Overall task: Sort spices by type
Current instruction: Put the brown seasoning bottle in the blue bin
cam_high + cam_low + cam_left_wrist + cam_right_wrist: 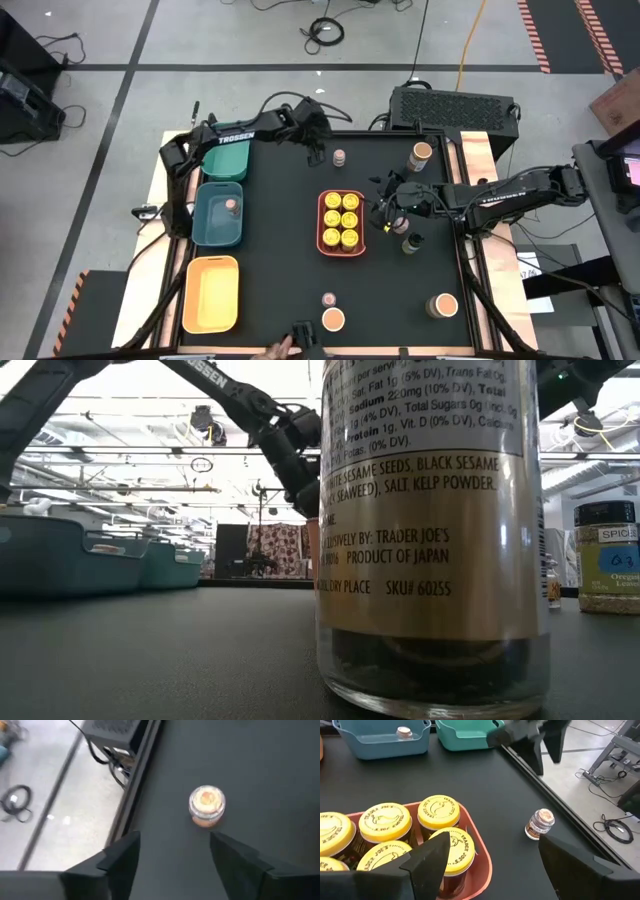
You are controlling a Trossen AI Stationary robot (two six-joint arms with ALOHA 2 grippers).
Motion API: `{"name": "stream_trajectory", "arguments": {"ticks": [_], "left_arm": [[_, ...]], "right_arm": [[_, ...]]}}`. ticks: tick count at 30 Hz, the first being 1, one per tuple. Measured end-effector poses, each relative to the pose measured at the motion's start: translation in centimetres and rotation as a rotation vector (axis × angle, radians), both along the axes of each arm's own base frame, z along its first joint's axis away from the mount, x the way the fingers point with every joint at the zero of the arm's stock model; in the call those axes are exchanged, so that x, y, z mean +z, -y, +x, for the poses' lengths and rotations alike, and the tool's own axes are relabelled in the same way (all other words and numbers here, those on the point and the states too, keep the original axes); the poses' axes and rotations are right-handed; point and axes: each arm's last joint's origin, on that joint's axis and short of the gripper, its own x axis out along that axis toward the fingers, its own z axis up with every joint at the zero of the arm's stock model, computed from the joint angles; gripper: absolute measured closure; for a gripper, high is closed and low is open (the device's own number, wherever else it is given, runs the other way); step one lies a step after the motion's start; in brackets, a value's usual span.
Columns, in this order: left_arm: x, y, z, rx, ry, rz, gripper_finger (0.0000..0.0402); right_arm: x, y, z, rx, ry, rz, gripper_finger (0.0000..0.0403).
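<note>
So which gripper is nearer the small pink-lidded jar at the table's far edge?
Left. The left gripper hangs just beside the small jar, fingers apart. The right gripper sits farther off, by the coral tray.

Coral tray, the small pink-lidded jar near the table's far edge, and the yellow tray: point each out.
coral tray (322, 222): high view, on its left rim.
small pink-lidded jar (207, 801): left wrist view, on its lid.
yellow tray (210, 295): high view, on its bare floor.

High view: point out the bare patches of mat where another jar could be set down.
Free: the mat between the blue tray and the coral tray, and the strip between the yellow tray and the pink-lidded jar. Crowded: right of the coral tray, around the right gripper and dark-lidded jar.
</note>
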Motion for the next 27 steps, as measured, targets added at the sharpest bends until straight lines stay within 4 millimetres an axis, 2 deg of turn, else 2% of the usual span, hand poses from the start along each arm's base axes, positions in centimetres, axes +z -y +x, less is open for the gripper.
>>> {"name": "stream_trajectory", "arguments": {"ticks": [4,13,20,24,27], "left_arm": [[-1.1,-1.0,0.9,-0.074,0.049,-0.103,0.013],[-3.5,-1.5,2.2,-0.093,0.065,-0.222,0.0127],[-5.8,-1.3,3.3,-0.11,0.044,-0.209,0.0127],[-5.8,-1.0,3.8,-0.148,0.052,-0.17,0.0127],[-6.1,-0.7,4.1,-0.11,0.03,-0.121,0.0127]], "right_arm": [[0.2,0.1,0.1,0.004,0.011,-0.018,0.0103],[0.2,0.7,0.1,-0.015,0.001,-0.032,0.0103],[0.2,0.9,0.1,-0.001,0.001,-0.02,0.0103],[0.2,0.9,0.1,0.0,0.001,-0.019,0.0103],[0.2,0.9,0.1,0.0,0.001,-0.019,0.0103]]}}
